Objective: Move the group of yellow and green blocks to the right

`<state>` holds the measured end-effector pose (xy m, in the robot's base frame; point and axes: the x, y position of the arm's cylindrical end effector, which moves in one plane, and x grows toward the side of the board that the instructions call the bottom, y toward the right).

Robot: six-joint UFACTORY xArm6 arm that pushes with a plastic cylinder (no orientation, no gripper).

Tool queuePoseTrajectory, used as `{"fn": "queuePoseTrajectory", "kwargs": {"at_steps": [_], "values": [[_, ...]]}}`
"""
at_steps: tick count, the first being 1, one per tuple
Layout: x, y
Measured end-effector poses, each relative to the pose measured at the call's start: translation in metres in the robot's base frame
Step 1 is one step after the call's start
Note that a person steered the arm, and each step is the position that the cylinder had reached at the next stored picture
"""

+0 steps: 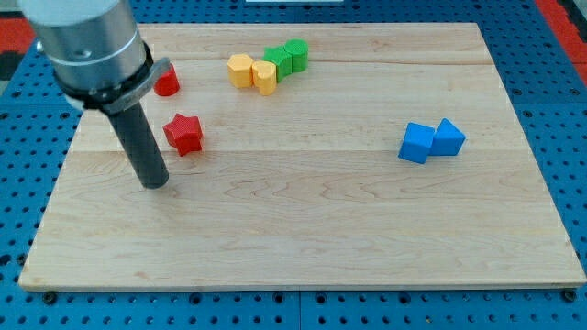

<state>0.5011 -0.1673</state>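
Tool: a straight dark rod under a grey cylinder; it has no jaws, so nothing on it spreads, presses together or pinches.
My tip (156,182): down on the surface (303,238) toward the view's left, touching no block.
Nearest block: the red star (183,134), just beside the rod at about 1 o'clock from my tip, with a narrow gap between them.
Second red block (167,82): at about 12 o'clock from my tip, near the view's top left, partly hidden behind the grey cylinder; its shape cannot be made out.
Yellow and green group: at about 1 o'clock from my tip, well apart from it, near the view's top edge and left of centre.
Group layout: a yellow hexagon-like block (240,70) at the left end, a second yellow block (265,77) touching it, then a green block (278,60) and another green block (296,54) running up toward 2 o'clock, all four packed together in a slanted row.
Blue pair: a blue cube (416,143) and a blue wedge-like block (448,137), touching each other, at about 3 o'clock from my tip, far over on the view's right.
Surface: a pale wooden board lying on a blue perforated base (18,220).
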Motion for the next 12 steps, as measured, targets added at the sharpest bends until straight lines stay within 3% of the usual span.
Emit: {"fn": "queuePoseTrajectory", "kwargs": {"at_steps": [2,6,9,10,11,12], "values": [[-0.009,0.035],[-0.118,-0.003],[-0.170,-0.027],[-0.155,-0.028],[-0.090,-0.028],[-0.050,-0.028]]}}
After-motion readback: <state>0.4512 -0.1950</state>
